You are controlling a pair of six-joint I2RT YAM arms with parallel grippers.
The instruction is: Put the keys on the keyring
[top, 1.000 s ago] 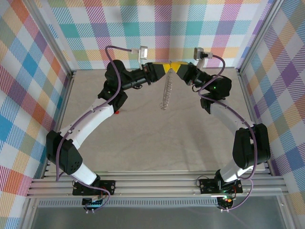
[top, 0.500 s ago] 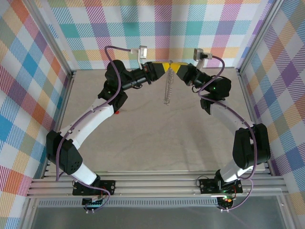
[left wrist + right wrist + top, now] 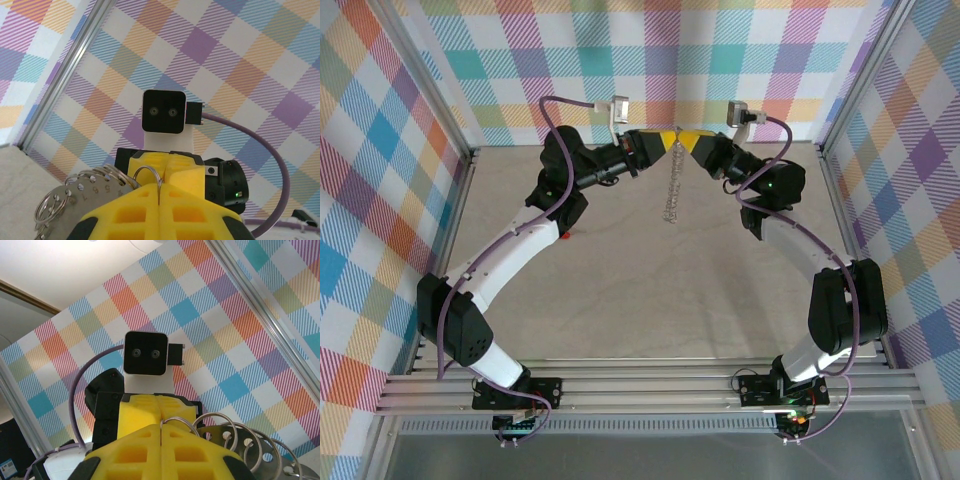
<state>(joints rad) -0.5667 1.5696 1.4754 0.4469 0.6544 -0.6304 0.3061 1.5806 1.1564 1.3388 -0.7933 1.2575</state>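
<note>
One key (image 3: 566,236) lies beside left arm (image 3: 510,250), keyring (image 3: 669,192) hanging well apart.

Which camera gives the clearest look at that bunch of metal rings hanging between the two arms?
The right wrist view: the ring bunch spreads out as separate wire loops through a holed metal strip. The left wrist view shows them crowded together; in the top view it is a thin dangling strand.

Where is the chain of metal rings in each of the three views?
Top view: the chain of metal rings hangs at upper centre, below the yellow fingers.
Left wrist view: rings at bottom left, on a numbered metal plate.
Right wrist view: rings at bottom right.
Shared landmark: those yellow fingers, meeting tip to tip.
</note>
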